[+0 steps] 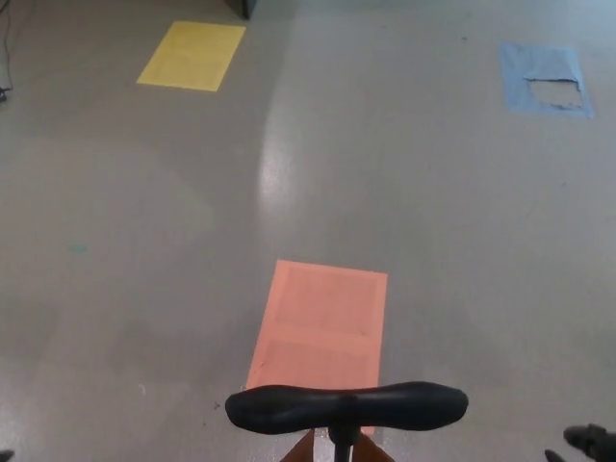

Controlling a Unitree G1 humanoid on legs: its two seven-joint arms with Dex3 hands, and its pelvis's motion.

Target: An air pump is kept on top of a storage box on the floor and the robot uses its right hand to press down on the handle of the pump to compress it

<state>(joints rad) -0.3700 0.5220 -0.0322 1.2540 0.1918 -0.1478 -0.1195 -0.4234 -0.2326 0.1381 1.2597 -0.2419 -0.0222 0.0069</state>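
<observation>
Here, in the head view, we note the pump handle, a black crossbar lying level near the bottom edge of the frame, with its shaft dropping beneath its middle. Under it, an orange-brown piece shows at the bottom edge; we cannot tell what it belongs to. On the grey floor lies an orange sheet just beyond the handle, a yellow sheet far left, a torn blue sheet far right. We log the right hand at the bottom right corner, well apart from the handle; we cannot tell its finger state.
</observation>
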